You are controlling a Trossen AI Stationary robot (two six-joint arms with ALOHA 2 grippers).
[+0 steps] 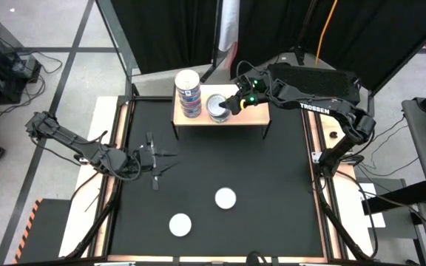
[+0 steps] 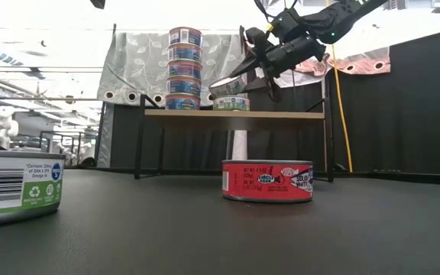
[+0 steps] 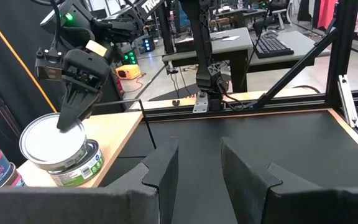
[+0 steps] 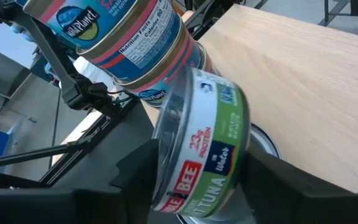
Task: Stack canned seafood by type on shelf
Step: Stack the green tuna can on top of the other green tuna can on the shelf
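Note:
On the light wood shelf (image 1: 239,118) at the table's far edge, a stack of several blue-labelled tins (image 2: 184,69) stands on the left part of the top. Beside the stack sits a green-white tin (image 2: 231,102). My right gripper (image 4: 204,180) hovers over that tin, shut on a second green-white tin (image 4: 207,134). My left gripper (image 3: 197,165) is open low over the table's left middle (image 1: 157,159), touching nothing. A red tin (image 2: 267,181) and another green-white tin (image 2: 14,187) rest flat on the black mat near the front edge. My right gripper pinches the green-white tin across its flat faces, one finger (image 4: 132,177) on each. The fingers slant down at it from the table's right and far side. The tin is tilted, its low edge just over the lid of the shelf tin (image 4: 263,140); whether they touch I cannot tell.
The right half of the shelf top (image 1: 254,114) is bare wood. The blue stack (image 1: 188,92) stands close beside the held tin. The two loose tins (image 1: 225,198) (image 1: 180,224) lie near the front, with open mat (image 1: 272,162) between them and the shelf.

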